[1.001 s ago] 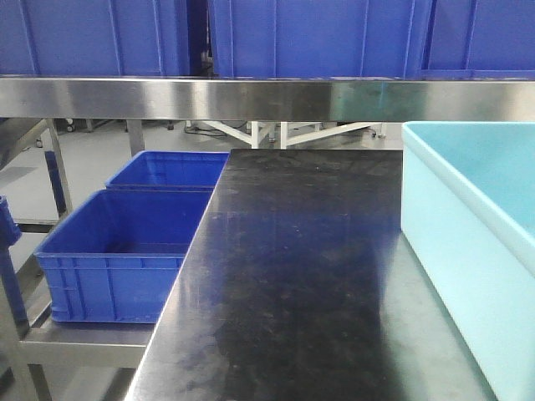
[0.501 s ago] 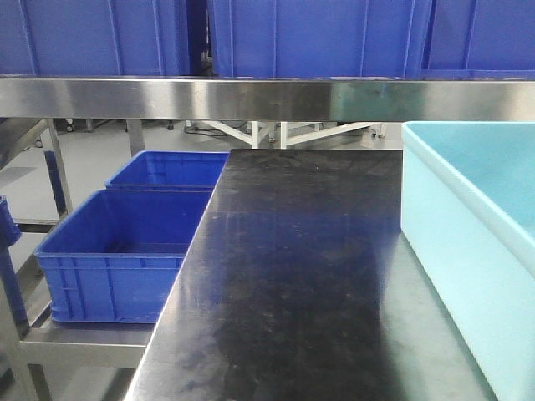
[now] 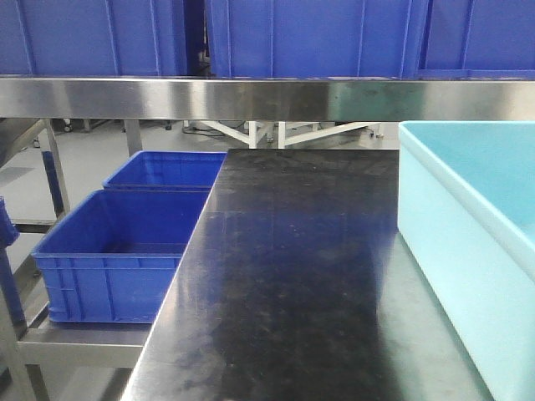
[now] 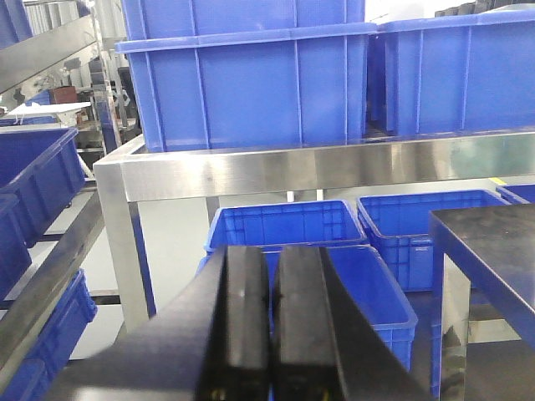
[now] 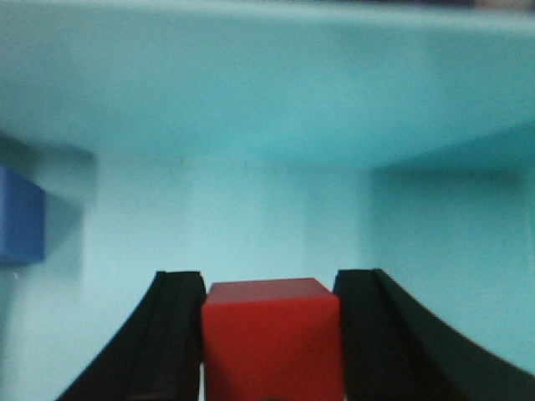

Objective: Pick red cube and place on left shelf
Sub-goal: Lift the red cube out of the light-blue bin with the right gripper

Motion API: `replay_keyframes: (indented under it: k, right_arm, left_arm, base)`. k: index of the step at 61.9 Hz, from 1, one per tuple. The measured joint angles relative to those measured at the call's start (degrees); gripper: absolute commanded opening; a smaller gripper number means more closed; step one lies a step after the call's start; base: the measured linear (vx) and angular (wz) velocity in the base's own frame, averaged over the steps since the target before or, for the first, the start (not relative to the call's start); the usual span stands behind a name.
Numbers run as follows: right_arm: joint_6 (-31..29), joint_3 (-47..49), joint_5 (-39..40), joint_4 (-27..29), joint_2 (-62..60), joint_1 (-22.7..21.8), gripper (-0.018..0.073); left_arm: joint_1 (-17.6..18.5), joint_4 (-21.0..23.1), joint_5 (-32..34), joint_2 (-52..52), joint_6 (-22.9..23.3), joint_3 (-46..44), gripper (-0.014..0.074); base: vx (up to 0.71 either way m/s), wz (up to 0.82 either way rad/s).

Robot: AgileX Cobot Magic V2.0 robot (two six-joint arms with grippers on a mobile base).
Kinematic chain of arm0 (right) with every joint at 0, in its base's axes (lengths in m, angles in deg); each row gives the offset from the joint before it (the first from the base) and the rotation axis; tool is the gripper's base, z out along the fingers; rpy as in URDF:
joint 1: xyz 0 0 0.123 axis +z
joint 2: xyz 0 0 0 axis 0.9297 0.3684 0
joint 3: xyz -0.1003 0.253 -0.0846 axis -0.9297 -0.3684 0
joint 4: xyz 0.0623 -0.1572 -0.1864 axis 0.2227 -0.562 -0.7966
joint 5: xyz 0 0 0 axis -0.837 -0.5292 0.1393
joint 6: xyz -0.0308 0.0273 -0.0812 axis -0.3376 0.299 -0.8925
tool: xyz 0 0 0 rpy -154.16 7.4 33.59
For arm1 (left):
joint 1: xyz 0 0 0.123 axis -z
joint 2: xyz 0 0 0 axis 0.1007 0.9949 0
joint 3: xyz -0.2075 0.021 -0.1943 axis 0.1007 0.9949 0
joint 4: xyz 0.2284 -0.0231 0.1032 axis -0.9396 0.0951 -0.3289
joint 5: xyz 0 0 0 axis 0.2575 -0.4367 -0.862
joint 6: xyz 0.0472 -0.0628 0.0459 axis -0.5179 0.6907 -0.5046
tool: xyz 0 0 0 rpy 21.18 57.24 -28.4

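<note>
Red cube (image 5: 272, 342) pinched by right claw (image 5: 269, 292) inside teal bin (image 5: 251, 100); left claw (image 4: 270, 261) closed on nothing.

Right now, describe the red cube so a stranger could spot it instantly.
Find the big turquoise bin on the right of the steel table. Inside it, the black fingers of the right gripper press against both sides of the red cube. It is the only red thing; the block nearby is blue.

red cube (image 5: 272, 338): smooth matt | table (image 3: 292, 276): glossy scuffed metal | blue crate (image 3: 109, 280): plastic
</note>
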Motion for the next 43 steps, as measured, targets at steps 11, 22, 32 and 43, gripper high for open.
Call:
replay_keyframes:
  k: [11, 22, 32, 43]
  right_arm:
    - [0.0, 0.5, 1.5, 0.0, -12.6, 0.0, 0.0057]
    - [0.0, -0.2, 1.2, 0.0, -23.7, 0.0, 0.0057]
    - [0.0, -2.1, 1.2, 0.0, -30.0, 0.0, 0.0057]
    - [0.0, -5.5, 0.8, 0.0, -32.0, 0.0, 0.0057]
  left_arm:
    - [0.0, 0.0, 0.0, 0.0, 0.0, 0.0, 0.0106]
    - [0.0, 0.0, 0.0, 0.0, 0.0, 0.0, 0.0106]
    - [0.0, 0.0, 0.0, 0.0, 0.0, 0.0, 0.0106]
    - [0.0, 0.0, 0.0, 0.0, 0.0, 0.0, 0.0106]
  base:
    - [0.0, 0.0]
    - [0.0, 0.0]
    - [0.0, 0.0]
    - [-0.01, -0.07]
